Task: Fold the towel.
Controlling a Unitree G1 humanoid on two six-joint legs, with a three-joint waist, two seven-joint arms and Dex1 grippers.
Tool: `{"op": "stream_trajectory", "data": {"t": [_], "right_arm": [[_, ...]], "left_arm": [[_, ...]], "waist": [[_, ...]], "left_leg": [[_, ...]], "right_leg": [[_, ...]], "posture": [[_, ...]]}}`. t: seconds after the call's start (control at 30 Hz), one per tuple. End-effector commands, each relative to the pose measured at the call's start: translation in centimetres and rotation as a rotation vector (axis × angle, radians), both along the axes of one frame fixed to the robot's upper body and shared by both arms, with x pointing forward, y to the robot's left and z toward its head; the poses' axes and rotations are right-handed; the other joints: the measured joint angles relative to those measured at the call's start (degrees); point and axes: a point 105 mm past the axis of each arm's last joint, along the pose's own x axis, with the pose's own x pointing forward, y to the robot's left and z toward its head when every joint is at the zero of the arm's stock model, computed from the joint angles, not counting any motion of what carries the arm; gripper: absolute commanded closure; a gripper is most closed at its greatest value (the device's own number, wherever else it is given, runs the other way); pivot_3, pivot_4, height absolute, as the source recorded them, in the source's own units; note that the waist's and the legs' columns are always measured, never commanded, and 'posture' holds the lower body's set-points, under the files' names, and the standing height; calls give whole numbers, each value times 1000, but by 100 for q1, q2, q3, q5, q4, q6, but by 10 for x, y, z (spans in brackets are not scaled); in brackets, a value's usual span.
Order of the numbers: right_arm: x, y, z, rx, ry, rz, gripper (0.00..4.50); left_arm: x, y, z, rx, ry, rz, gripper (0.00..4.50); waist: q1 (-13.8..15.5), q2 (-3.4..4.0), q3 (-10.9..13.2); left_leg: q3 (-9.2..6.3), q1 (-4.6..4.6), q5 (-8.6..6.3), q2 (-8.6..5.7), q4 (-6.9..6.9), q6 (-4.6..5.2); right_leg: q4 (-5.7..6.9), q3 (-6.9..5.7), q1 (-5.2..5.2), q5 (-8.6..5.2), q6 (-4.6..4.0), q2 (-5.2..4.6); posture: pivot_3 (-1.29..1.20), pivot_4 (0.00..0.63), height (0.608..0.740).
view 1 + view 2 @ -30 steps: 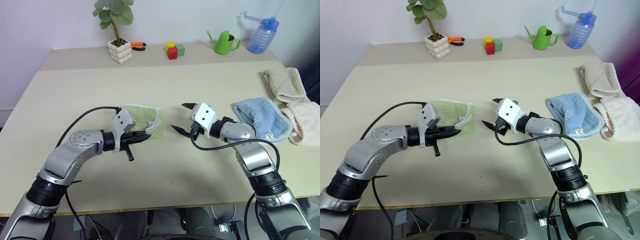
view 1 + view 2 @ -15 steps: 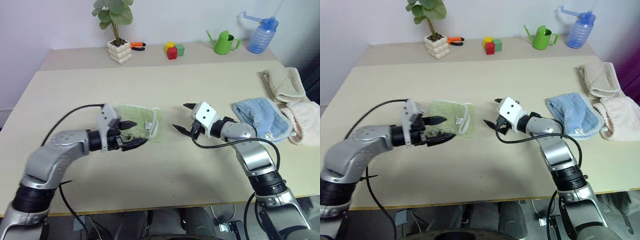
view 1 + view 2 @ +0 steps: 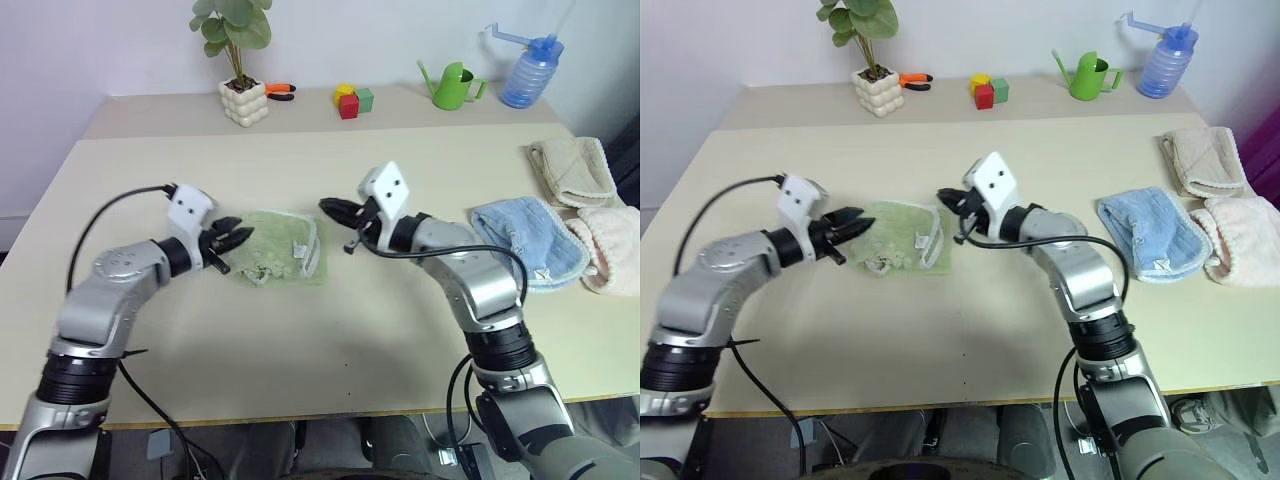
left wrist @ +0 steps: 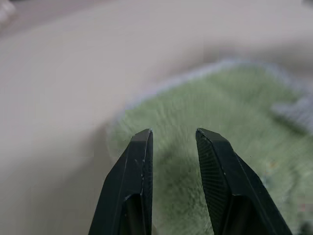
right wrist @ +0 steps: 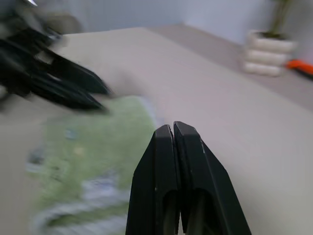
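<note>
Towel (image 3: 277,261) lay flat between both grippers, its left edge just beside the part-open, empty left gripper (image 3: 236,238), the nearer one, while the closed, empty right gripper (image 3: 332,209) hovered off its far-right corner

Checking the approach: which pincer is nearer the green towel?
Left. The left pincer is at the green towel's left edge; the right pincer hovers just off its far right corner.

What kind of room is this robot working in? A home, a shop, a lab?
Probably a lab or office test setup, not a home. A plain table against a bare wall holds practice props: folded towels, toy blocks, a watering can, a potted plant.
</note>
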Motion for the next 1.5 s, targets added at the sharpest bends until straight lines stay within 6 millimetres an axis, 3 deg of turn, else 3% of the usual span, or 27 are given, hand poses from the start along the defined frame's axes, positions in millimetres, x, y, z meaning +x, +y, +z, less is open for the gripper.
{"op": "stream_trajectory", "data": {"t": [0.03, 0.13, 0.23, 0.33, 0.43, 0.53, 0.63, 0.73, 0.8, 0.83, 1.0, 1.1, 1.23, 1.5], "right_arm": [[0, 21, -28, -98, 18, 23, 4448], [3, 23, -63, -173, 86, -12, 4448], [5, 17, -77, -200, 112, -49, 4448], [7, 9, -79, -204, 101, -72, 4448], [7, 2, -63, -152, 71, -82, 4448], [6, -5, -49, -128, 38, -72, 3654], [4, -17, -33, -90, 40, -84, 2298], [-4, -31, -17, 62, 193, -82, 789], [-10, -30, -17, 106, 276, -69, 0], [-9, -30, -19, 129, 324, -87, 0], [0, -26, -27, 174, 444, -170, 0], [2, -23, -30, 162, 450, -184, 0], [2, -21, -31, 145, 435, -183, 0], [1, -22, -19, 141, 338, -158, 0]], "left_arm": [[4, -3, -9, 4, -17, 19, 3092], [2, -9, -24, 13, 7, 15, 3092], [-1, -8, -39, 24, 30, 25, 3092], [-5, -8, -44, 6, 33, 32, 3092], [-7, -8, -29, -83, -10, 43, 3092], [-8, -2, -13, -156, -46, 64, 3092], [-10, 15, 5, -231, -74, 106, 3092], [-17, 47, 13, -246, -78, 174, 3092], [-22, 57, 6, -212, -53, 184, 2554], [-24, 60, 4, -191, -46, 186, 2301], [-30, 66, 3, -157, -67, 204, 35], [-31, 66, 0, -165, -57, 220, 35], [-28, 67, -12, -302, 69, 303, 35], [-22, 29, -18, -624, 353, 215, 35]], "waist": [[-13, -1, 0], [-29, -1, -2], [-25, 1, -3], [-18, 2, -12], [-5, 2, -13], [1, 1, -12], [-11, 1, -11], [-70, 1, -10], [-103, 1, -10], [-113, 2, -11], [-100, 2, -9], [-97, 3, -9], [-111, 3, -9], [-108, 1, -10]], "left_leg": [[0, -4, 1, 0, 0, -2], [0, -7, 3, 1, 2, -4], [0, -13, 3, -1, 8, -4], [-1, -10, 3, 0, 9, -4], [-1, -10, 2, -1, 12, -4], [-2, -11, 2, -1, 12, -4], [-2, -12, 2, 0, 12, -3], [-3, -16, 2, 5, 10, -3], [-6, -16, -3, 5, 7, 5], [-6, -16, -6, 5, 7, 11], [-6, -17, -12, 4, 6, 21], [-5, -17, -12, -1, 7, 20], [-5, -17, -12, 1, 7, 20], [-6, -17, -3, 0, 13, 5]], "right_leg": [[1, 0, -4, 0, 0, 0], [6, -1, -9, 0, 0, 1], [8, 0, -11, 1, 0, 0], [9, -1, -9, 1, 0, 1], [8, -1, -6, 1, 1, 1], [9, -1, -7, 1, 1, 0], [9, -2, -8, 1, 1, 1], [9, -1, -13, 0, 0, 3], [8, -2, -14, 0, -1, 5], [8, -2, -14, 0, -1, 5], [8, -1, -15, 0, -2, 3], [8, -2, -14, 0, -1, -3], [9, -2, -15, 0, -1, -1], [13, -4, -14, 1, 0, 1]], "posture": [[0, 150, 732], [0, 150, 732], [0, 150, 732], [0, 150, 732], [0, 150, 732], [0, 150, 732], [0, 150, 732], [0, 150, 732], [0, 150, 732], [0, 150, 732], [0, 150, 732], [0, 150, 732], [0, 150, 732], [0, 150, 732]]}}
